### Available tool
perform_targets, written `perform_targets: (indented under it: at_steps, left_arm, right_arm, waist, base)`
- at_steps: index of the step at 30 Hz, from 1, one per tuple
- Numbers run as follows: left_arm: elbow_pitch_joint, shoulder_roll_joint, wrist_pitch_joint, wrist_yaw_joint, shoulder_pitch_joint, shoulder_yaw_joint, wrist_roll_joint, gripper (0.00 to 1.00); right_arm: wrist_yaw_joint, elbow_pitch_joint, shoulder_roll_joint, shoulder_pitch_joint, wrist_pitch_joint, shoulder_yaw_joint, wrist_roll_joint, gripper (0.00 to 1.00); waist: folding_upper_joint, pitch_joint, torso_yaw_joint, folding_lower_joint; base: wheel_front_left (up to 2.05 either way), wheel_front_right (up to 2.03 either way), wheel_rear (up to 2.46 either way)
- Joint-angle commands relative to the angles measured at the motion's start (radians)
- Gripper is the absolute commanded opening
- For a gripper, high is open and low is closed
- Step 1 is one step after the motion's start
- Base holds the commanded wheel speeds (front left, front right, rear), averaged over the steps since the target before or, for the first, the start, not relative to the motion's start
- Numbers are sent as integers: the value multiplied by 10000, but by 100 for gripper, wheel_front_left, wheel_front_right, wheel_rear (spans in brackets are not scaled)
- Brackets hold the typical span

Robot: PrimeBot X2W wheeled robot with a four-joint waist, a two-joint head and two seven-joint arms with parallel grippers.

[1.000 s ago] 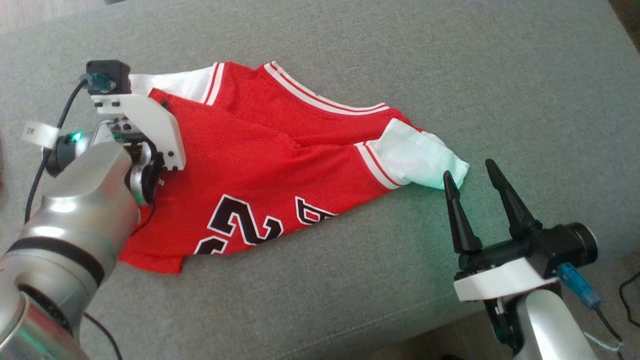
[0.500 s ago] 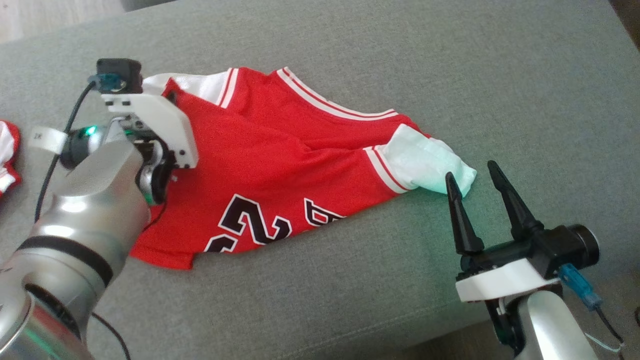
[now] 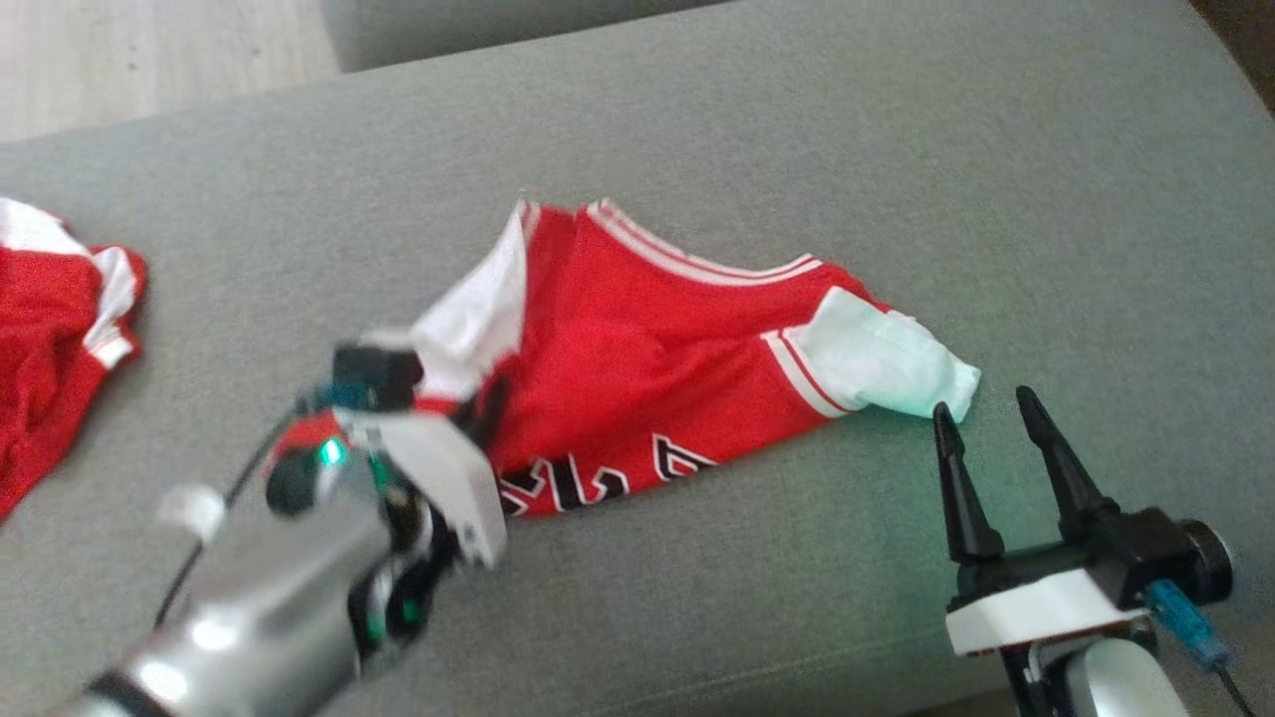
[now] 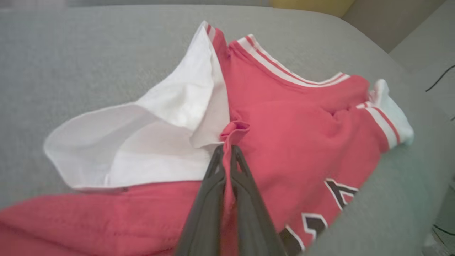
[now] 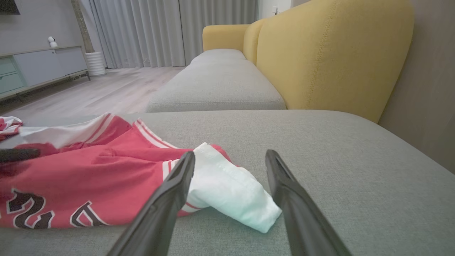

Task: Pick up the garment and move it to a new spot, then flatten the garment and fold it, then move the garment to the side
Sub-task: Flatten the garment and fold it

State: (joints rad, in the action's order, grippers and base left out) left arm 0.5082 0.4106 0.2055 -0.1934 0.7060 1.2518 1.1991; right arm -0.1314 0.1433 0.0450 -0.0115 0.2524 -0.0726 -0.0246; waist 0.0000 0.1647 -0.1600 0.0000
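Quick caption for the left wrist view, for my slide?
The left gripper shut on a pinch of the jersey, on the grey sofa.

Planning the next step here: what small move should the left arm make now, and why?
Probably lift the left gripper a little: its fingers are shut on a fold of the red jersey, most of which lies on the grey cushion; the right gripper stands open.
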Motion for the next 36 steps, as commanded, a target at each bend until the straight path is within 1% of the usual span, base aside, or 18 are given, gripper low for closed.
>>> perform_targets:
  at_steps: [1,6,7,8,9,10,11,12,14,17,19,22,25,28,32,34,36]
  left_arm:
    - [-1011,579,113,-330,-118,-234,12,0]
    - [-3903,1664,191,-1285,-1555,-190,219,0]
    - [-3903,1664,191,-1285,-1555,-190,219,0]
    - [-4381,1834,229,-1411,-1764,-246,288,0]
    - [-4813,1981,267,-1521,-1972,-332,390,7]
    - [-5194,2137,297,-1604,-2135,-366,413,39]
    - [-5527,2288,318,-1655,-2278,-367,413,65]
    - [-6121,2500,323,-1615,-2615,-377,628,100]
    - [-6559,2696,298,-1547,-2895,-399,885,100]
    - [-6922,2986,377,-1698,-3082,-662,952,100]
    - [-7153,3049,460,-1819,-3153,-1124,1020,100]
    - [-7298,3009,538,-2116,-3226,-2186,1053,100]
    - [-7075,2959,554,-2434,-3157,-2736,662,100]
    - [-6785,2747,515,-2503,-3008,-2672,436,100]
    - [-6416,2292,65,-2458,-2712,-2398,486,100]
    - [-6022,2215,-184,-2601,-2586,-2278,461,100]
    - [-5535,2274,-341,-2825,-2395,-2157,248,100]
  right_arm:
    - [7,-349,52,110,94,-136,58,100]
    - [7,-399,52,-33,94,-104,59,100]
    - [7,-399,52,-33,94,-104,59,100]
    - [7,-403,52,-55,94,-83,70,100]
    - [7,-407,52,-75,94,-60,84,100]
    - [7,-405,52,-92,94,-49,99,100]
    - [7,-398,52,-102,94,-50,112,100]
    - [7,-374,52,-99,94,-66,135,100]
    - [7,-346,52,-73,94,-74,149,100]
    - [7,-327,52,-63,94,-83,162,100]
    - [7,-319,52,-74,94,-93,167,100]
    - [7,-328,52,-80,94,-95,171,100]
    - [7,-318,52,-55,94,-162,163,100]
    - [7,-283,52,0,94,-283,134,100]
    - [7,-275,52,49,94,-339,80,100]
    - [7,-272,52,55,94,-372,53,100]
    - [7,-286,52,75,94,-381,15,100]
  waist:
    - [0,-122,163,0]
    - [0,-197,337,0]
    - [0,-197,337,0]
    - [0,-201,380,0]
    - [0,-209,421,0]
    - [0,-221,447,0]
    - [0,-233,463,0]
    - [0,-256,480,0]
    - [0,-281,479,0]
    - [0,-325,465,0]
    - [0,-349,453,0]
    - [0,-362,438,0]
    - [0,-361,372,0]
    - [0,-359,228,0]
    - [0,-311,38,0]
    - [0,-283,-64,0]
    - [0,-226,-163,0]
  base:
    - [0,0,0]
    - [0,0,0]
    - [0,0,0]
    - [0,0,0]
    - [0,0,0]
    - [0,0,0]
    - [0,0,0]
    - [0,0,0]
    - [0,0,0]
    - [0,0,0]
    - [0,0,0]
    - [0,0,0]
    - [0,0,0]
    - [0,0,0]
    - [0,0,0]
    - [0,0,0]
    - [0,0,0]
